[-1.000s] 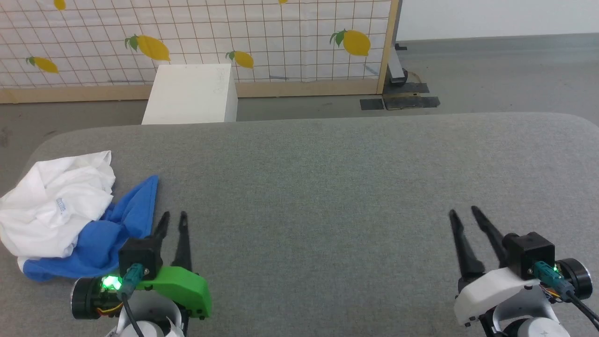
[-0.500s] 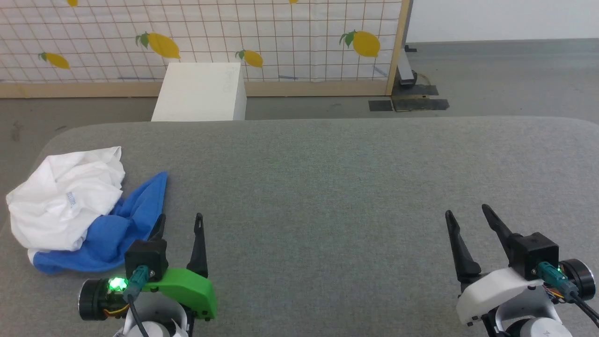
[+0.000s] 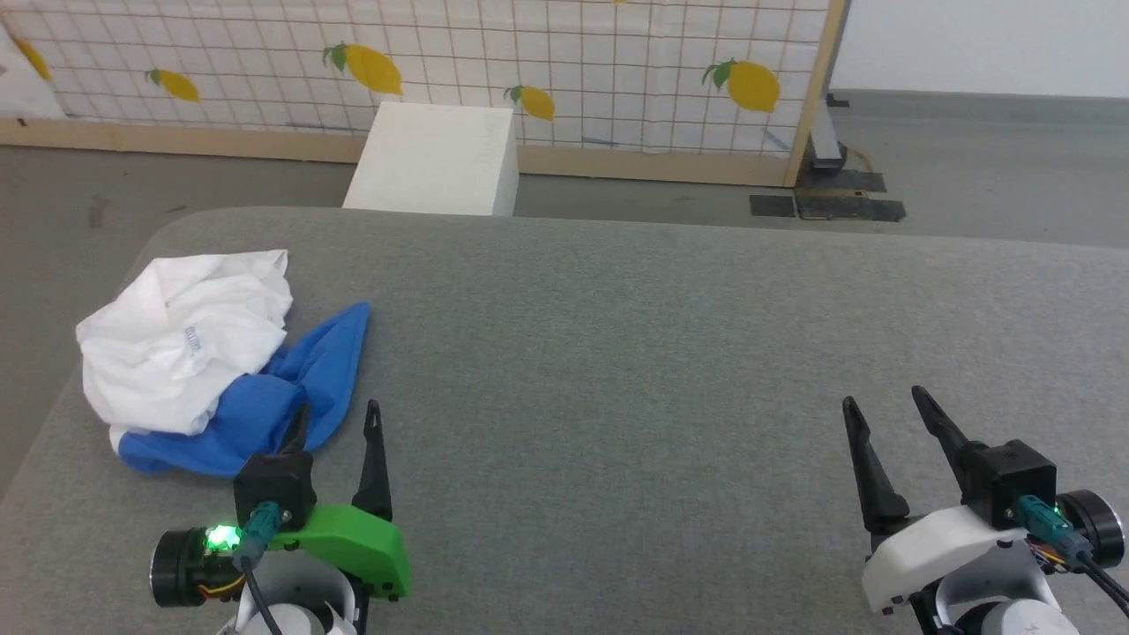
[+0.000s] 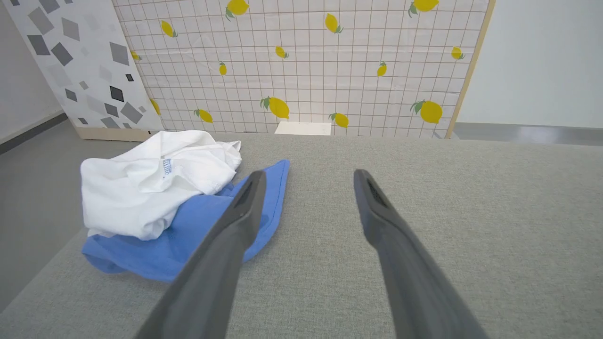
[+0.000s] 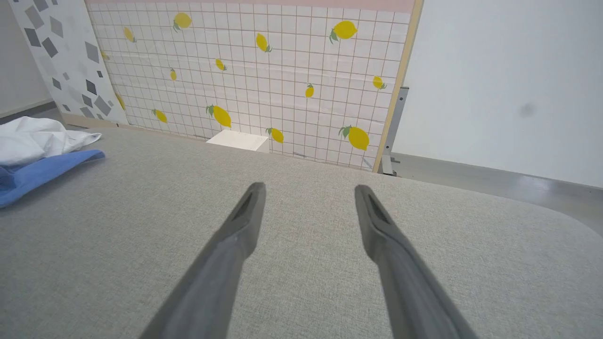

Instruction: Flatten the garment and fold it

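The left claw [image 3: 337,410] now has its two fingers well apart and holds nothing; one second ago they were closer together. The right claw [image 3: 883,396] has opened in the same way and is also empty. Both hang well above the grey bench [image 3: 617,353], with the fingers pointing away from the robot. The whole head view has also shifted between the pictures, so the camera has turned to the left. The garment [image 3: 203,353] itself has not moved on the bench.

In my judgement the robot is preparing its first grasp: the claws are ready and the head looks toward the cloth, but the flattening is not yet begun.

The garment lies as a crumpled heap near the far left corner of the bench. The white part is on top with a small label showing, and the blue part is under it and reaches out to the right. One finger of the left claw overlaps the blue part in the head view, but is well above it and does not touch it. The right claw is well apart from the garment, on the other side of the bench.

Behind the bench a white box [image 3: 437,159] stands on the floor, before a screen [image 3: 573,70] printed with lemons. Neither is in the way. The risk is rather the heap itself: it is close to the left edge, and its sleeves and hem are hidden.
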`<state>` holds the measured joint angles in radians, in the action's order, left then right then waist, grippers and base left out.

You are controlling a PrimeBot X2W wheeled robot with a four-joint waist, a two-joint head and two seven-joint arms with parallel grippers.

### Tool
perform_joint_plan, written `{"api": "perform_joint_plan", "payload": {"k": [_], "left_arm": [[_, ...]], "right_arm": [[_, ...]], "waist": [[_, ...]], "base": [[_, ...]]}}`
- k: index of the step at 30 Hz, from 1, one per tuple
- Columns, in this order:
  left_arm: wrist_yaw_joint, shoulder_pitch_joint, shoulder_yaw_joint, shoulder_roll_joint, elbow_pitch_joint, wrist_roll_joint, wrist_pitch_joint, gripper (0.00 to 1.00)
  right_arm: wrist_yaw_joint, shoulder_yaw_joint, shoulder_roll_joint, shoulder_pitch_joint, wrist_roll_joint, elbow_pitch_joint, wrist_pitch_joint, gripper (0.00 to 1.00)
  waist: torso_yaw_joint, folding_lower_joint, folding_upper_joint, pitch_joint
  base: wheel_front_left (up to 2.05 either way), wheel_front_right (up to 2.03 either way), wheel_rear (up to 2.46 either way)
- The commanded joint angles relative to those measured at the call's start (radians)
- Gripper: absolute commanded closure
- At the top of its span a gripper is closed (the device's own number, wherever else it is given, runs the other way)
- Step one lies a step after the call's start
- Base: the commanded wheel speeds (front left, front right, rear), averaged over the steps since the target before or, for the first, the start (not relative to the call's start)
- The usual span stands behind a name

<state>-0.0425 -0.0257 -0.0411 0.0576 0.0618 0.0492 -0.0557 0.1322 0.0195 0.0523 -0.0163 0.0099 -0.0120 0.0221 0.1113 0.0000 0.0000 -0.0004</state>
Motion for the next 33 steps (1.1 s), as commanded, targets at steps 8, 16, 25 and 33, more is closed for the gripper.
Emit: {"api": "perform_joint_plan", "payload": {"k": [8,16,25,33], "left_arm": [[-0.025,-0.022,-0.007,0.009,0.017,0.027,-0.026,0.00],[-0.041,-0.025,-0.011,0.012,0.024,0.043,-0.043,0.00],[-0.057,-0.027,-0.016,0.014,0.032,0.057,-0.061,0.00],[-0.069,-0.033,-0.022,0.015,0.046,0.068,-0.078,0.00]], "right_arm": [[0.000,0.006,-0.001,0.019,0.008,-0.006,0.011,0.00],[-0.001,0.007,-0.001,0.023,0.007,-0.006,0.016,0.00],[-0.001,0.010,-0.001,0.029,0.006,-0.007,0.019,0.00],[-0.001,0.010,-0.001,0.037,0.004,-0.006,0.024,0.00]], "waist": [[0.070,0.0000,0.0000,0.000],[0.118,0.0000,0.0000,0.003],[0.166,0.0000,0.0000,0.008],[0.205,0.0000,0.0000,0.015]], "base": [[0.00,0.00,0.00],[0.00,0.00,0.00],[0.00,0.00,0.00],[0.00,0.00,0.00]]}}
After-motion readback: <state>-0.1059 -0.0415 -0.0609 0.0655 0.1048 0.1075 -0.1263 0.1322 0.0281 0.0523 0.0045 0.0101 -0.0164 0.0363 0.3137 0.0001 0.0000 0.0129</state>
